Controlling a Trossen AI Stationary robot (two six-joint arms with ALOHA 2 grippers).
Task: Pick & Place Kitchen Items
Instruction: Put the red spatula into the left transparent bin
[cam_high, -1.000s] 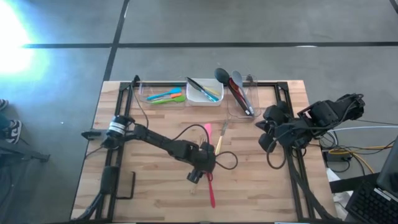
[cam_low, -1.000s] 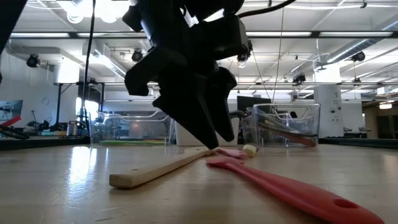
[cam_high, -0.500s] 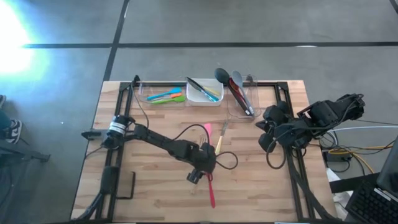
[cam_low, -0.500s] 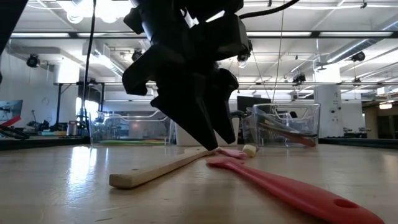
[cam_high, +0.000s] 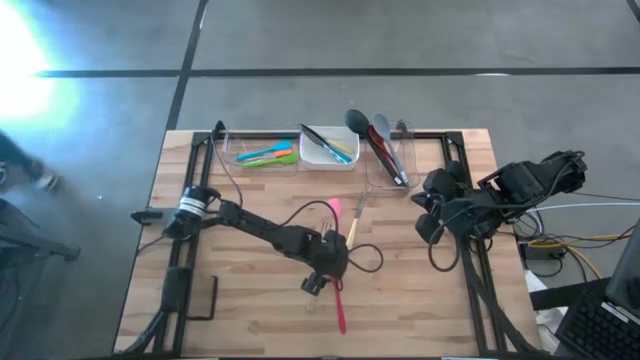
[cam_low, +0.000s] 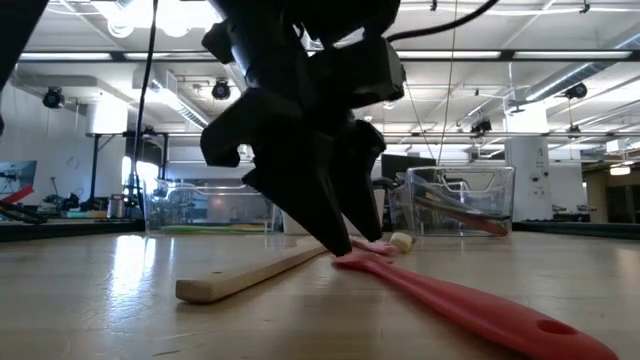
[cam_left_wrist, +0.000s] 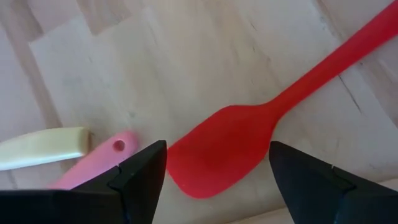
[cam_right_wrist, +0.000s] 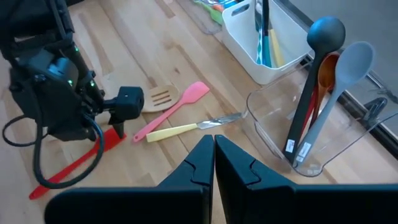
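Both left gripper (cam_left_wrist: 217, 180) fingers wider, straddling red spatula (cam_left_wrist: 230, 146).

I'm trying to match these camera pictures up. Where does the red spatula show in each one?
High view: red spatula at table centre, below the left gripper.
Low view: foreground right.
Left wrist view: its blade between the open fingers.
Right wrist view: lower left.
Shared landmark: the pink spatula beside it.

Grey floor (cam_high: 400, 40) with dark seams; ceiling strip lights (cam_low: 560, 55); glare at upper left.
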